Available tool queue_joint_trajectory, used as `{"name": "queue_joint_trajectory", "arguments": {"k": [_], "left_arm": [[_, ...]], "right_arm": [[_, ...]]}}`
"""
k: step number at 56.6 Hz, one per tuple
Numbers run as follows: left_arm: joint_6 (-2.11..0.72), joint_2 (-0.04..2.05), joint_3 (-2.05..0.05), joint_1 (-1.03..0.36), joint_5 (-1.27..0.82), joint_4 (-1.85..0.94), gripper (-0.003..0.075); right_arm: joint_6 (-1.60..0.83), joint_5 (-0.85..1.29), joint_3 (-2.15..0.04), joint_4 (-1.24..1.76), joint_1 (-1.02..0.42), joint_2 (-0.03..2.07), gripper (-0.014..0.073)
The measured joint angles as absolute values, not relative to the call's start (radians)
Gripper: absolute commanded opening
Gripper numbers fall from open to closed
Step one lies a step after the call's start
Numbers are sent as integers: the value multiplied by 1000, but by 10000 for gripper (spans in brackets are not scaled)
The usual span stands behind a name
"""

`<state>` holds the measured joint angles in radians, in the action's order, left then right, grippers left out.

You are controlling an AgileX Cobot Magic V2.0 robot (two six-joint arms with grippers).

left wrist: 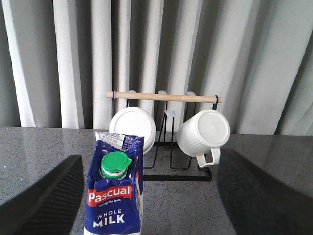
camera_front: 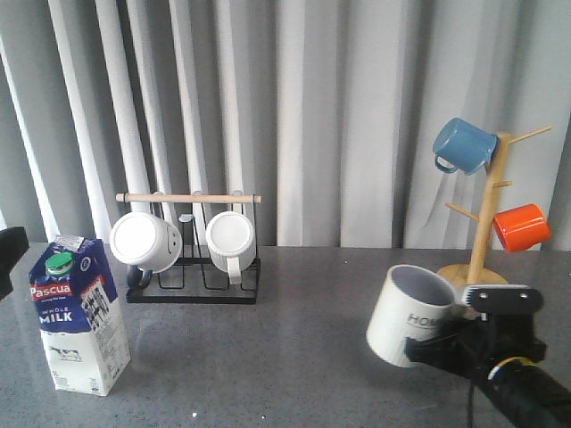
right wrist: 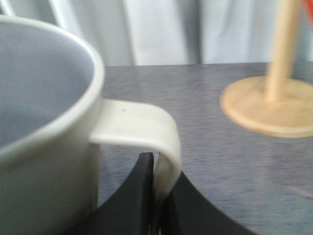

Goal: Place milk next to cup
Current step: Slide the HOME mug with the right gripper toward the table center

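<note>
The milk [camera_front: 78, 319], a blue-and-white carton with a green cap, stands upright at the table's front left. In the left wrist view the milk [left wrist: 115, 200] stands between the spread fingers of my left gripper [left wrist: 151, 164], close to one of them and untouched. That gripper is open, and in the front view only a dark part of it [camera_front: 9, 257] shows at the left edge. The cup [camera_front: 412, 314], pale and ribbed with "HOME" lettering, is tilted at the front right. My right gripper [right wrist: 159, 169] is shut on its handle [right wrist: 146, 128].
A black wire rack [camera_front: 192, 287] with a wooden bar holds two plain white mugs [camera_front: 145, 241] at the back, behind the milk. A wooden mug tree [camera_front: 486, 241] at the back right carries a blue mug [camera_front: 464, 145] and an orange mug [camera_front: 522, 227]. Curtains close the back.
</note>
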<state>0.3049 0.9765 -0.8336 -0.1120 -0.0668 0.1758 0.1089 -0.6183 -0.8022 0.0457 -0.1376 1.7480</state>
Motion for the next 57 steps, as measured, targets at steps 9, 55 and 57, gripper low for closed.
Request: {"name": "queue_joint_trajectory", "arguments": {"k": [9, 55, 57], "left_arm": [[305, 976, -834, -112, -67, 176, 533], [305, 976, -834, -112, -67, 176, 533], [305, 976, -834, -112, -67, 176, 533]], "right_arm": [[-77, -569, -878, 295, -308, 1791, -6], [-359, -599, -980, 550, -436, 1963, 125], [-359, -599, -980, 545, -436, 1963, 146]]}}
